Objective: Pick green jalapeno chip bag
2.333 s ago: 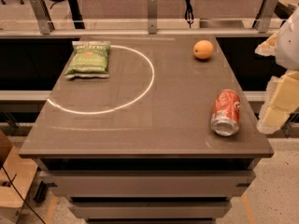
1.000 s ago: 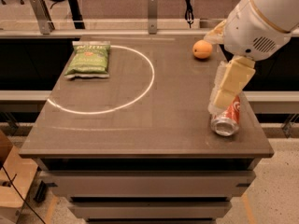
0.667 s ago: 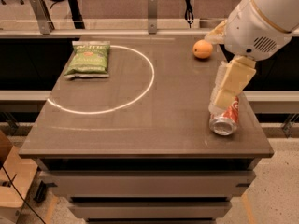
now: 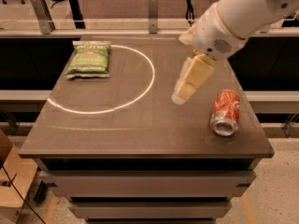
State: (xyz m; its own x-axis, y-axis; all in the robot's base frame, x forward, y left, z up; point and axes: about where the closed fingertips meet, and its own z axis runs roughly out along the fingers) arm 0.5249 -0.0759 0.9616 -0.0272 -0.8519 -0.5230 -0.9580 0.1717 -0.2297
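The green jalapeno chip bag (image 4: 89, 59) lies flat at the table's far left, on the left edge of a white circle marked on the tabletop. It is light green with white lettering. My gripper (image 4: 183, 92) hangs above the middle right of the table, its cream fingers pointing down and to the left. It is well to the right of the bag and holds nothing that I can see. The white arm (image 4: 243, 13) reaches in from the upper right.
A red soda can (image 4: 225, 112) lies on its side near the table's right front, just right of the gripper. The dark table (image 4: 140, 139) ends in a front edge close below. Railings and another bench stand behind it.
The arm has swung left from the can side toward the table's middle. It now covers the orange that showed at the far right. The bag and the can have not moved.
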